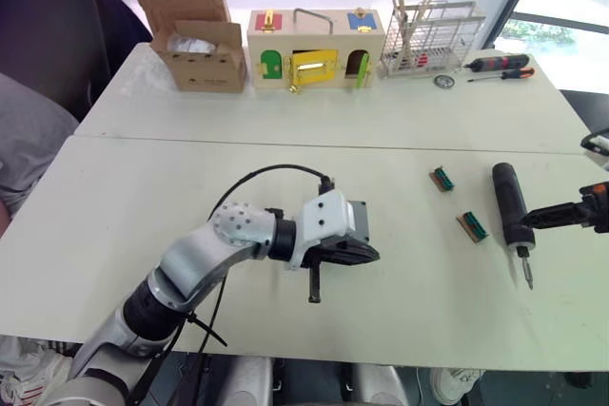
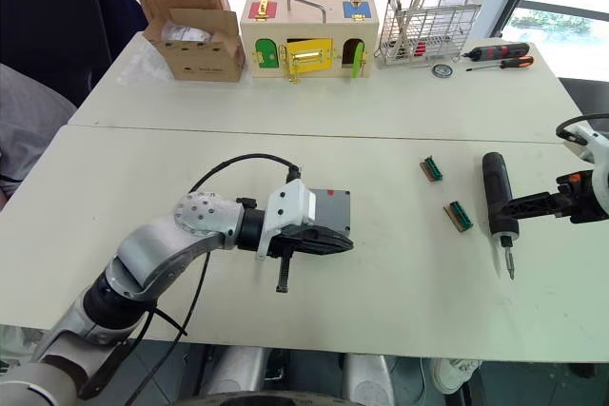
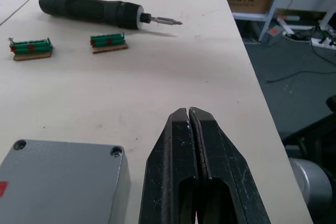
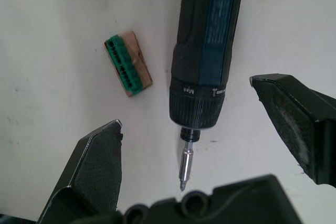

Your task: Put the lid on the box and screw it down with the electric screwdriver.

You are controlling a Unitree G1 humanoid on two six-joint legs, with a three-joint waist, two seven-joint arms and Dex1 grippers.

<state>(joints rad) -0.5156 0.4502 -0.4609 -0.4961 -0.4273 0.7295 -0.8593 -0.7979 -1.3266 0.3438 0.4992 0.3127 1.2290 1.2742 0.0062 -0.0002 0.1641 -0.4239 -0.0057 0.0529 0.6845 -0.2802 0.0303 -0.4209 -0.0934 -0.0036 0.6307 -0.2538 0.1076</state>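
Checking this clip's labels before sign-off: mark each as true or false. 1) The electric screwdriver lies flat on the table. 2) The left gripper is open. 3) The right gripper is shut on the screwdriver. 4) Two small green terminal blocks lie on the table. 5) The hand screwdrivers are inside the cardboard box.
1) True: the electric screwdriver lies flat on the table.
2) False: the left gripper is shut, empty, beside the box.
3) False: the right gripper is open, astride the screwdriver's bit end.
4) True: two green terminal blocks.
5) False: the hand screwdrivers lie beside the wire rack, far from the cardboard box.
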